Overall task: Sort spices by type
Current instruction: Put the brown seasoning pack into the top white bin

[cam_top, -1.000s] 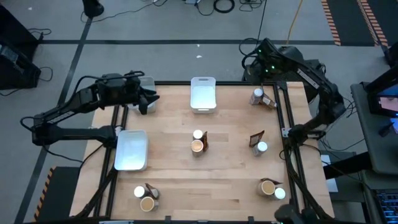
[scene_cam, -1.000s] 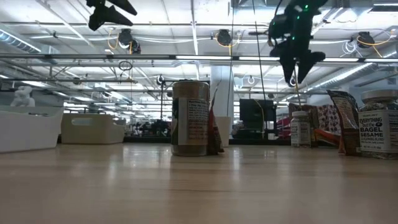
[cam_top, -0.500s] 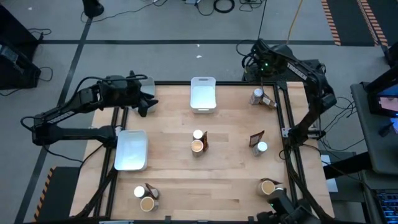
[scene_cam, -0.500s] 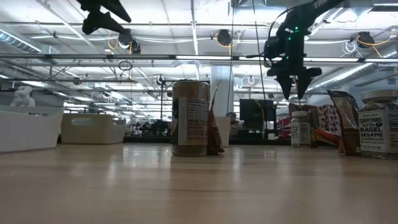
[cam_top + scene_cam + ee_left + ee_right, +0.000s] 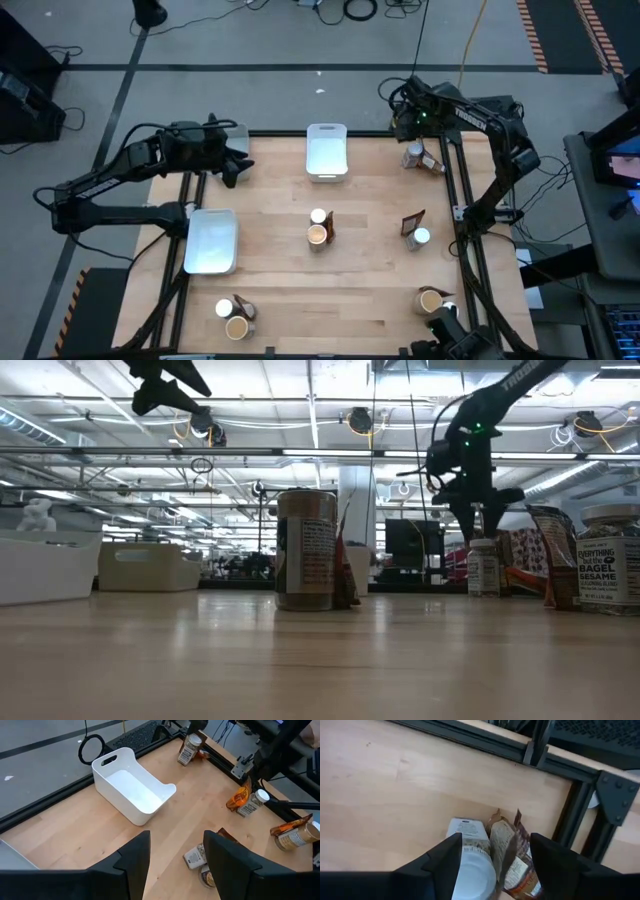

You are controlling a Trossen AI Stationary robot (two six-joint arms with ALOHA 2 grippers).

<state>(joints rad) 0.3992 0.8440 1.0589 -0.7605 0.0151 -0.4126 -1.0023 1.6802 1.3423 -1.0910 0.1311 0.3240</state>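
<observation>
The spices stand in small clusters on the wooden table point(image 5: 370, 270). At the far right a white-topped jar point(image 5: 413, 154) stands beside a dark brown packet point(image 5: 433, 163). My right gripper point(image 5: 497, 870) hangs open just above them, pointing down. One finger stands on the jar's outer side and the other beyond the packet point(image 5: 514, 852), touching neither. In the low view the right gripper point(image 5: 478, 518) is a little above the jar point(image 5: 483, 567). My left gripper point(image 5: 175, 865) is open and raised over the far left corner point(image 5: 238, 165), holding nothing.
White trays stand at the far middle point(image 5: 326, 152), at the left point(image 5: 211, 241) and under my left arm point(image 5: 237, 133). Other clusters of jars and packets are at the centre point(image 5: 318, 228), right point(image 5: 415, 230), near right point(image 5: 434, 301) and near left point(image 5: 232, 316). A black frame rail point(image 5: 575, 815) runs close by the right gripper.
My right gripper has come down and a little toward the table's left, from high above the far right corner to just over the white-topped jar and packet there. The spices and trays have kept their places.
</observation>
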